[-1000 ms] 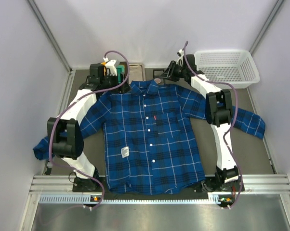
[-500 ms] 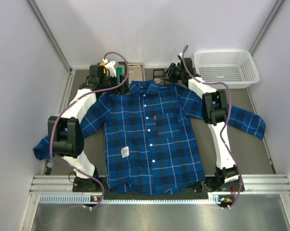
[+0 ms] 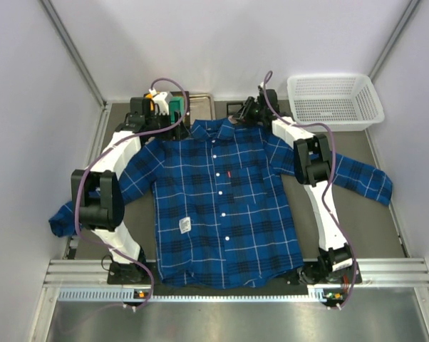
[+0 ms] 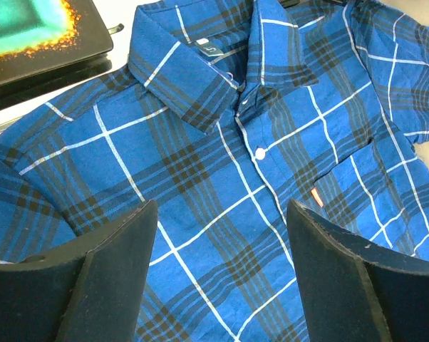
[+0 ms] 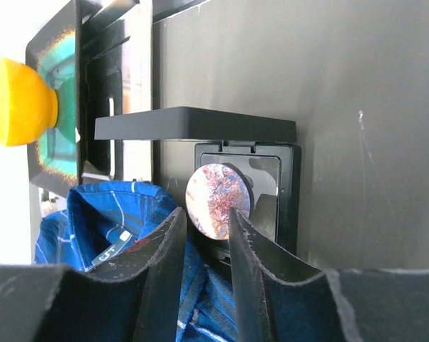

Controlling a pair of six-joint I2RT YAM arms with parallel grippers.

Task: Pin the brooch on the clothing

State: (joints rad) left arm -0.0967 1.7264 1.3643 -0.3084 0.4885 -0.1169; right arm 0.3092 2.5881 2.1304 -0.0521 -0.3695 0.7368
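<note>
Left tool spread wide above the clothing; right tool narrow around the brooch, grip unclear.

From the top, looked steeply down from high behind the near edge of the table, far enough off to hold the whole clothing. From the left wrist, looked forward and down past the left gripper, close over the collar and the buttoned front. From the right wrist, sat low and very near, sighted along the right gripper at the brooch. Shared by all three: the collar end of the clothing.
</note>
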